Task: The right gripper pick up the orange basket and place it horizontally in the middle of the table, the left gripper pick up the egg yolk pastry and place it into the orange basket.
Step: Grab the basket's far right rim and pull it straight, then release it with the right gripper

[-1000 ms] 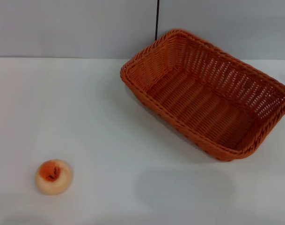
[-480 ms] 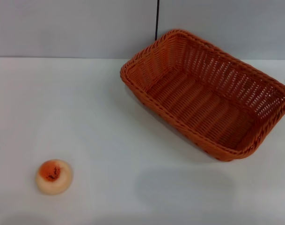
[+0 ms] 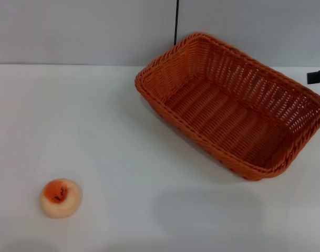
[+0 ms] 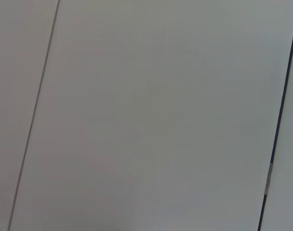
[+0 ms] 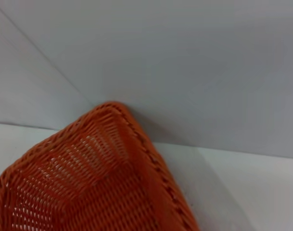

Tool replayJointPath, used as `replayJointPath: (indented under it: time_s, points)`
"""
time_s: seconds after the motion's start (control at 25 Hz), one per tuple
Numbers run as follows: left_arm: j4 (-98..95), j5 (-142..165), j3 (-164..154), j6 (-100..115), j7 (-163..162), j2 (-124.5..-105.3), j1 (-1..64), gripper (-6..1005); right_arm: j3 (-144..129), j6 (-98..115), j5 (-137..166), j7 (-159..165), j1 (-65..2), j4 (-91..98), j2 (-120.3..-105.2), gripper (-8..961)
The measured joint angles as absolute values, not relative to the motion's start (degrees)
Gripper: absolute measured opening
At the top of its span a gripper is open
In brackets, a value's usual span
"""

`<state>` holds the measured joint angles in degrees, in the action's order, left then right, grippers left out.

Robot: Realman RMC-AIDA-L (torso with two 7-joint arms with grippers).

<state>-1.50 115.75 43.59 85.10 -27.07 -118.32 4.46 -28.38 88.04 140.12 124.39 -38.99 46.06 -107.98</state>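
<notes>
The orange basket (image 3: pixel 233 102) sits empty on the white table (image 3: pixel 107 115) at the back right, turned at a slant, one corner close to the wall. A corner of the orange basket (image 5: pixel 88 178) fills the lower part of the right wrist view. The egg yolk pastry (image 3: pixel 60 197) lies alone at the front left, its orange-red top facing up. A black tip of my right gripper (image 3: pixel 318 77) pokes in at the right edge, just beyond the basket's far right rim and apart from it. My left gripper is out of view.
A grey panelled wall (image 3: pixel 86 31) with a dark vertical seam (image 3: pixel 176 21) runs along the back of the table. The left wrist view holds only grey wall panels (image 4: pixel 146 115). White tabletop lies between pastry and basket.
The black tip of my right gripper has come into the head view at the right edge. Basket and pastry have not moved.
</notes>
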Motion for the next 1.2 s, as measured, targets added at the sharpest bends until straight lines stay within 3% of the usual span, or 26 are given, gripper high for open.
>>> replayJointPath:
  time_s: [0.24, 0.64, 1.2]
  points:
    - [-1.5, 115.8, 43.6, 84.9, -27.1, -118.38, 4.3, 837, -28.5, 82.1, 139.4, 119.7, -40.5, 40.8, -109.93, 812]
    - [-1.4, 116.1, 43.6, 85.2, -27.1, -118.39, 4.0, 837, -29.0, 76.1, 139.2, 116.0, -42.6, 35.7, -111.68, 806]
    - [-1.4, 116.1, 43.6, 85.0, -27.1, -118.36, 3.9, 836, -30.5, 75.7, 138.8, 115.8, -42.9, 36.7, -112.32, 798]
